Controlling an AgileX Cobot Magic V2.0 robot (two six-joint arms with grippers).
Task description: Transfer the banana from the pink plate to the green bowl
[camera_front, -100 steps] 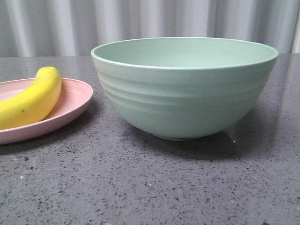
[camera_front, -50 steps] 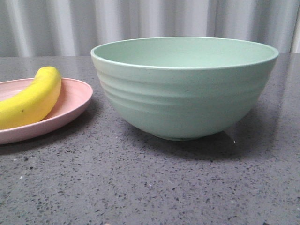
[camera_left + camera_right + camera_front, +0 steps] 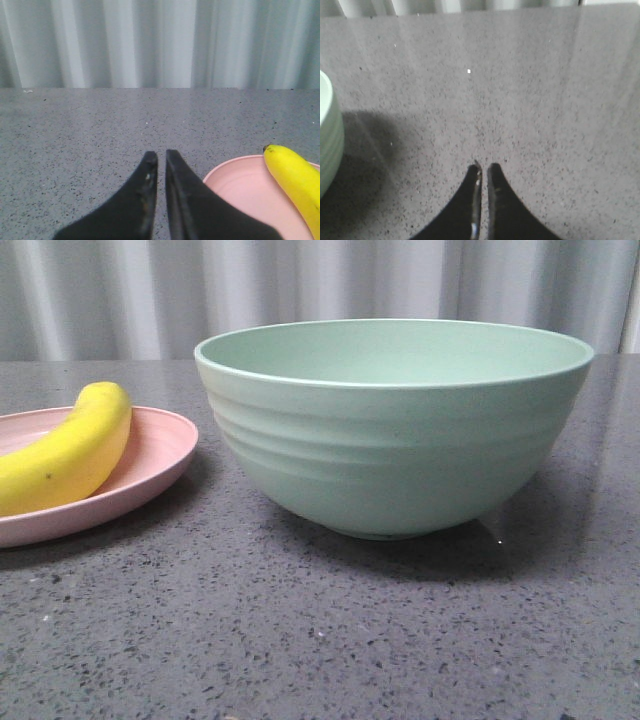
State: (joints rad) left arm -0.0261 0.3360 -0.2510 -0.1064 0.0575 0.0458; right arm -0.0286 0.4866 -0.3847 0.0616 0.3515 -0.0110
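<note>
The yellow banana lies on the pink plate at the left of the front view. The big green bowl stands beside the plate, in the middle, and nothing shows inside it. No gripper shows in the front view. In the left wrist view my left gripper is shut and empty above the bare counter, just beside the pink plate and the banana. In the right wrist view my right gripper is shut and empty over the counter, with the bowl's ridged side off to one side.
The grey speckled counter runs under everything. A pale corrugated wall closes off the back. A small white speck lies on the counter in the right wrist view.
</note>
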